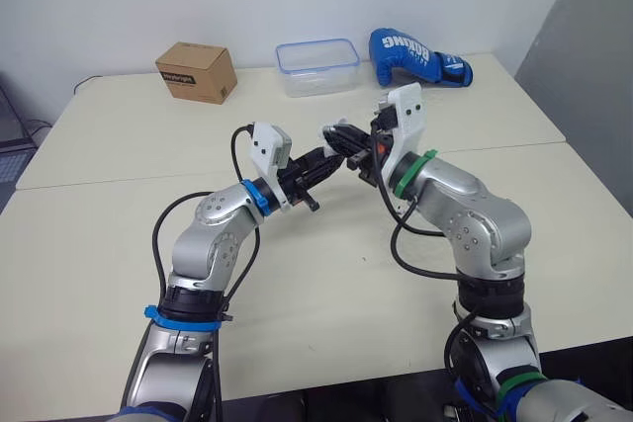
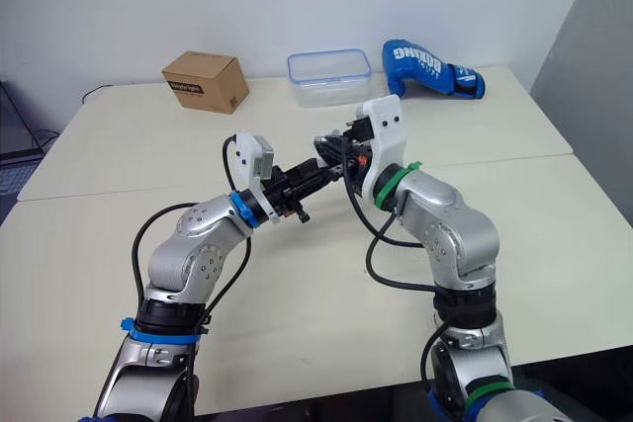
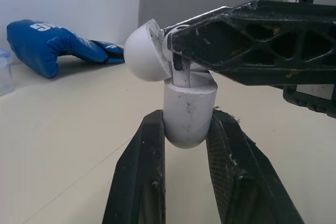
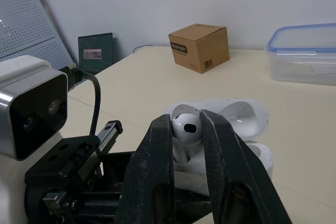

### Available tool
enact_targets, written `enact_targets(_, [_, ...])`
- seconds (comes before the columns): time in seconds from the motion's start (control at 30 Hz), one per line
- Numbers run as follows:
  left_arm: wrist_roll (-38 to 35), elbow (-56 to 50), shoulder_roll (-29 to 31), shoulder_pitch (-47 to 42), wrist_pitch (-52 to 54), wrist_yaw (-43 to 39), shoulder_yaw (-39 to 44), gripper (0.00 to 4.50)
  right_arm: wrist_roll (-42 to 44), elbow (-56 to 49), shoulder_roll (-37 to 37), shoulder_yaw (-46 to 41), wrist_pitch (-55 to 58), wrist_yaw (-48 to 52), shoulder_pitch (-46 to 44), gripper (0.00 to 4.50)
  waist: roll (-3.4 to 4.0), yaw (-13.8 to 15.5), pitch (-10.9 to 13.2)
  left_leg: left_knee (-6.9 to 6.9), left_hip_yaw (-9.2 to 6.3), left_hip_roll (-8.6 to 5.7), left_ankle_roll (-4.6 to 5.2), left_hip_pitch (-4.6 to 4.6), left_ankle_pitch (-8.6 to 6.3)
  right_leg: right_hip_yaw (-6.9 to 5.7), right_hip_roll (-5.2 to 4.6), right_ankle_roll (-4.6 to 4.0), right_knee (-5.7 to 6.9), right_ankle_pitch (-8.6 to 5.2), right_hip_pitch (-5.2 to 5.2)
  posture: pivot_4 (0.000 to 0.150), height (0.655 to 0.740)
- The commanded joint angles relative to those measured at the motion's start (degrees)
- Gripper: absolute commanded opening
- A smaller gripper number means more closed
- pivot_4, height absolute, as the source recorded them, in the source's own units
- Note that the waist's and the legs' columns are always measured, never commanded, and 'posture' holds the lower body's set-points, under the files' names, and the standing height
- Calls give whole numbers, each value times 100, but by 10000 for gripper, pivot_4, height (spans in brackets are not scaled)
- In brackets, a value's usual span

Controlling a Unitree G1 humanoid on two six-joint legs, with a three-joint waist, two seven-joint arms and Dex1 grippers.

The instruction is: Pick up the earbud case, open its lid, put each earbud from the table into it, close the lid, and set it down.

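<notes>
Table: cream table point(image 1: 99, 234), both arms reaching out over its middle and meeting above it.
L gripper point(image 1: 334, 158): clenching the rounded glossy white earbud case point(image 3: 190, 103) by its lower body, one black finger on each side, case upright and lifted off the table.
Lid: domed white lid point(image 3: 144, 51) is hanging open, tipped back on its hinge.
R gripper point(image 4: 187, 129): pinching a small white earbud point(image 4: 185, 121) by the head, jaws closed on it, stem pointing down toward the case mouth.
Where it's at: bud is sitting right at the opening, touching or nearly in; can't tell if fully seated, or if the other slot is filled.
Step, as I'm judging it: seating a bud in its well.
Doing it well: L should be holding the case dead steady w/ no twist; R lowering straight along the stem axis, lined up w/ the well, letting go only once the bud bottoms out, then backing off w/o brushing the lid.
Risk: angled entry jams the stem or knocks the case loose.
Far edge: brown cardboard box point(image 1: 196, 72), clear plastic tub w/ blue rim point(image 1: 317, 66), blue boxing glove point(image 1: 415, 56), all well apart from the work.
</notes>
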Motion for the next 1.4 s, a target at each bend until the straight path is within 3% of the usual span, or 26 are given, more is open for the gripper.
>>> enact_targets(0.03, [-135, -320, -34, -159, -34, 31, 129, 7080, 62, -192, 36, 107, -199, -128, 82, 3796, 0, 0, 0, 0, 0, 1, 0, 0, 0, -1, 0, 0, 0, 0, 0, 1500, 7400])
enact_targets(0.27, [-136, -339, -54, -197, -2, 43, 126, 7080, 89, -281, 125, 278, -337, -381, 225, 3796, 0, 1, 0, 0, 0, 0, 0, 0, 0, 0, 0, 0, 0, 0, 0, 1500, 7400])
enact_targets(0.67, [-132, -428, -17, -142, 10, 59, 103, 7080, 473, -345, -141, 237, -75, -303, 106, 44737, 0, 4, 0, 0, 0, 0, 0, 0, 0, -1, 0, 0, -2, 0, 1, 1500, 7400])
enact_targets(0.73, [-142, -446, 20, -121, 17, 41, 120, 7080, 706, -430, -389, 76, 239, -161, -148, 44737, 0, 5, 0, 0, 0, 0, 0, 0, 0, -1, 0, 0, -2, 0, 1, 1500, 7400])
enact_targets(0.87, [-194, -473, 197, -73, 54, -92, 211, 7080, 1358, -522, -2449, 245, 1102, 1512, -1091, 44737, 4, 28, 4, 2, -3, -5, 1, -4, 0, -3, -2, 0, -11, 0, 6, 1500, 7400])
enact_targets(1.0, [-233, -423, 336, -121, 45, -207, 269, 7080, 1038, 100, -4726, 1256, 693, 3638, -1816, 44737, 6, 22, 5, -9, -5, 0, 11, 1, -5, -14, 2, 1, -50, 0, 26, 1500, 7400])
enact_targets(1.07, [-224, -382, 348, -154, 23, -238, 278, 7080, 390, 504, -5477, 2035, -35, 4592, -2022, 44737, 3, 12, 5, -9, 0, 3, 17, 1, -9, -13, 2, 2, -60, 0, 31, 1500, 7400])
enact_targets(1.17, [-210, -347, 340, -175, 1, -268, 269, 7080, -554, 1153, -5725, 2883, -1009, 5307, -2201, 44737, 1, -16, 6, -3, 18, 1, 22, 0, -12, -1, 0, 14, -62, 5, 30, 1500, 7400])
enact_targets(1.4, [-162, -282, 300, -196, -17, -341, 221, 7080, -2225, 2424, -4875, 4035, -2042, 5631, -2407, 44737, 1, -16, 6, 0, 18, 4, 17, -6, -9, 2, -1, 14, -58, 7, 17, 1500, 7400])
